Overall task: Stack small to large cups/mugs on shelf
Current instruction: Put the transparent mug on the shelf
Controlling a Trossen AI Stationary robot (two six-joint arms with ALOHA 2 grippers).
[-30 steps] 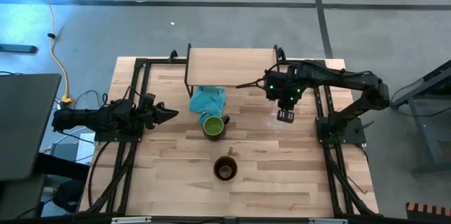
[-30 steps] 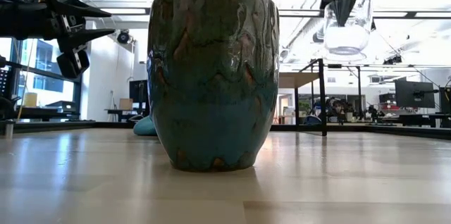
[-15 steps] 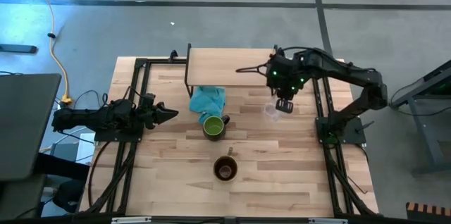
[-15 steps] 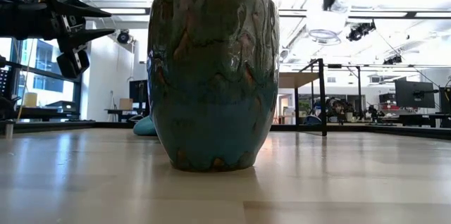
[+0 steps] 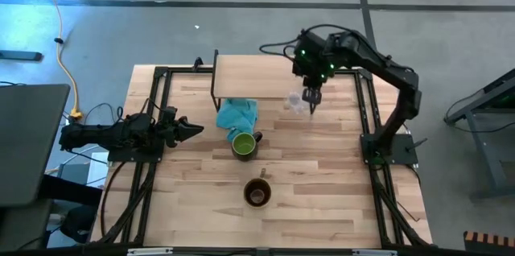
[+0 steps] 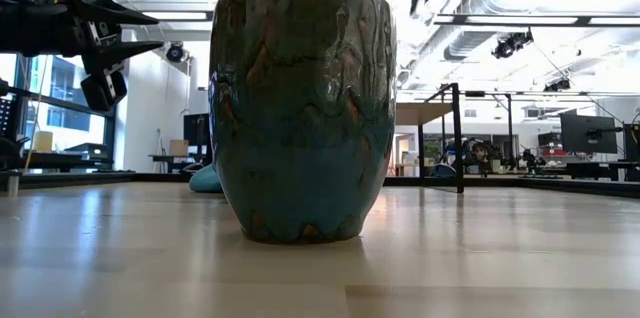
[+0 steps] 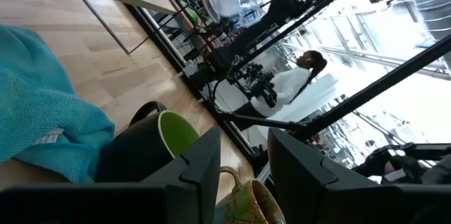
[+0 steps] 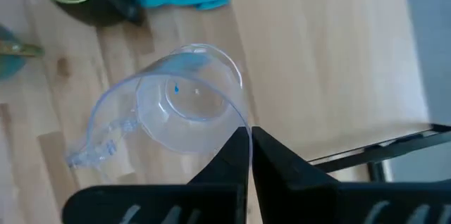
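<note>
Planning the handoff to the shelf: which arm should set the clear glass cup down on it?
Right. The right gripper already pinches the glass cup by its rim, raised at the shelf edge. The left gripper waits far off, empty.

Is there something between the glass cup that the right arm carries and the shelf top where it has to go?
Nothing visible does. The right gripper holds the clear glass cup by its rim, in the air beside the shelf near its right front corner. The shelf top is bare; the teal cloth lies lower, at the front left.
</note>
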